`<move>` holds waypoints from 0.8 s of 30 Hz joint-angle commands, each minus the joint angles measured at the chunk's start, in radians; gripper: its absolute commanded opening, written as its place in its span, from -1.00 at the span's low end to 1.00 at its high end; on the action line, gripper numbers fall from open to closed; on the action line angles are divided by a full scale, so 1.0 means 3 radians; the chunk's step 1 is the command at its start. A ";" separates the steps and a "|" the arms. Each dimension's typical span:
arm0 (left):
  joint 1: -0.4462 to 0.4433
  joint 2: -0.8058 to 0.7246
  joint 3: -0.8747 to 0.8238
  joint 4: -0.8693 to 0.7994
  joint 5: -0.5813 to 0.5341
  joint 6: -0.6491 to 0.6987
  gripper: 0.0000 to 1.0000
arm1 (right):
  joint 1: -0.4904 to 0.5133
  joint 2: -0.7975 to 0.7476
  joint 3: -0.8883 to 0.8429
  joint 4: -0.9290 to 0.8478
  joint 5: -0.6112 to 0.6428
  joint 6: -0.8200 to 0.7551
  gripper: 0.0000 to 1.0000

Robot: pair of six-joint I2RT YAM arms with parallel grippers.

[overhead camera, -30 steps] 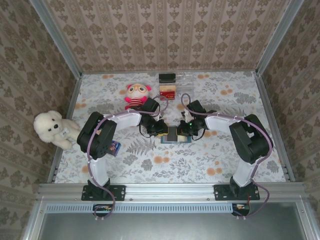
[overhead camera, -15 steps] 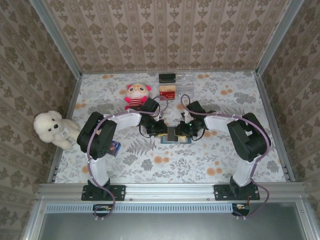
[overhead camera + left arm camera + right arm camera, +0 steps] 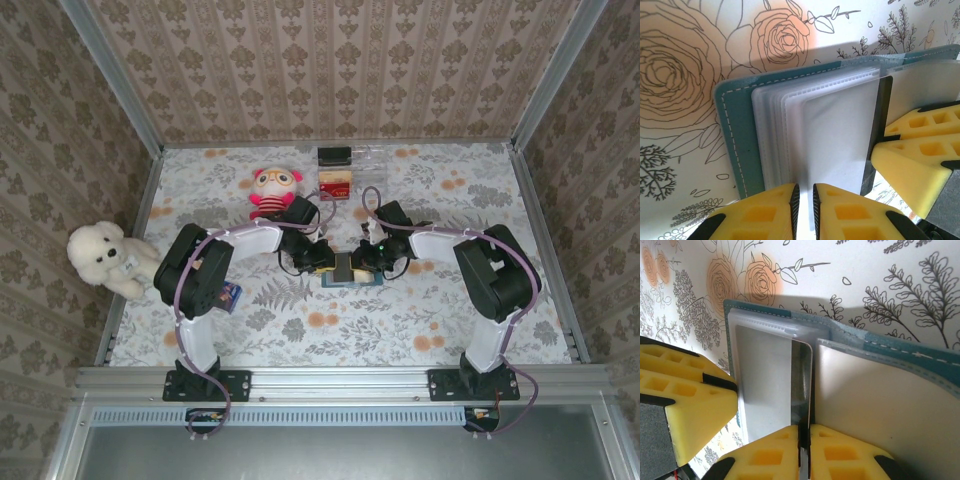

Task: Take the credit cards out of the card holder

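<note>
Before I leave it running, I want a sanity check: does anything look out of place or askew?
The white plush dog sits by the left edge of the floral tabletop. The teal card holder lies open, its pages fanned up: the left hand is slightly open at the clear plastic sleeves, the right hand pinches a thin card.

A fluffy white toy dog [image 3: 105, 258] sits at nine o'clock by the flowery table's [image 3: 450, 310] edge. A pink doll [image 3: 274, 190] sits at eleven o'clock, and a clear tray [image 3: 380, 157] lies at twelve o'clock.
</note>
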 commanded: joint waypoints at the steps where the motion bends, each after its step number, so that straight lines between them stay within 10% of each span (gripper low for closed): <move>1: 0.0003 0.0008 -0.0084 -0.0175 -0.0148 0.0016 -0.61 | -0.0051 -0.0109 -0.0086 -0.0034 0.0051 -0.0086 -0.81; 24: 0.0053 -0.0013 0.0020 -0.0096 0.0027 0.0015 -0.58 | -0.0328 -0.0594 -0.0506 0.0385 -0.0305 -0.0050 -1.00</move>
